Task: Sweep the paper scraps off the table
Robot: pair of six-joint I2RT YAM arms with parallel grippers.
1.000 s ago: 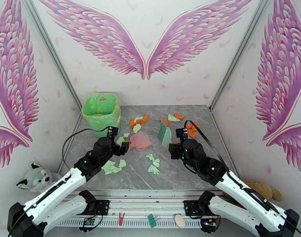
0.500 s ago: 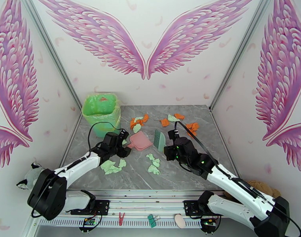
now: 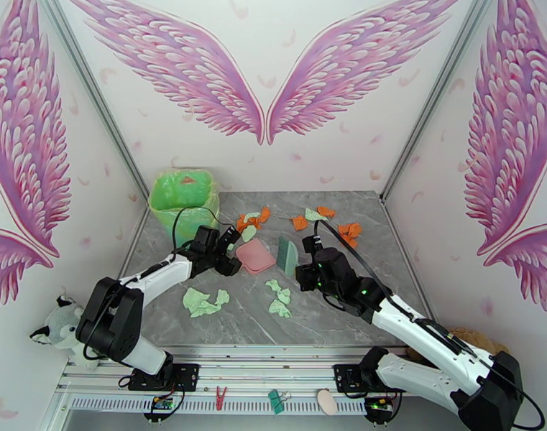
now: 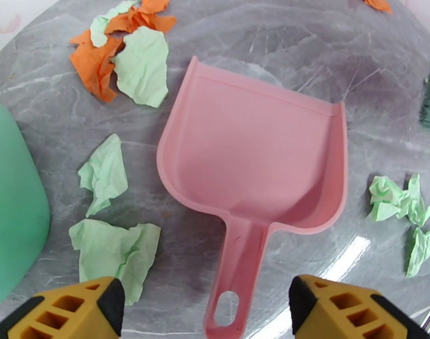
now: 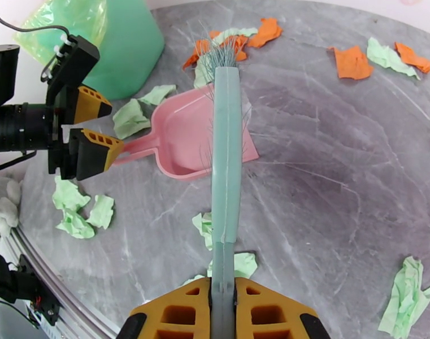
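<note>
Near edge: metal rail (image 3: 273, 368) with a red clip (image 3: 221, 394) and a green clip (image 3: 275, 401) lying by it. Grey plush (image 3: 57, 328) sits off to the left, brown plush (image 3: 474, 343) off to the right. On the grey marbled table (image 3: 244, 321) the nearest paper scraps (image 3: 205, 302) are mint: one crumpled clump front left, two smaller bits near centre, one more at the lower right of the right wrist view. Mid table: left gripper (image 4: 206, 303) open, fingers spread wide either side of the pink dustpan (image 4: 254, 159) handle, a gap on both sides, not clamped. Dustpan lies flat, handle toward that gripper, mouth facing away from it; mint scraps near its left wall. Right gripper (image 5: 223, 312) closed on the handle of the green brush (image 5: 226, 137). Brush runs straight out from the jaws and crosses over the dustpan's right corner, bristles at the far end; can't tell whether the bristles touch the table. From above the brush stands just right of the dustpan. Farther back: orange and mint scraps mixed in a cluster just beyond the dustpan, more orange and mint pieces spread toward the far right. Far left corner: green bin (image 3: 183, 202), upright, with a liner bag.
</note>
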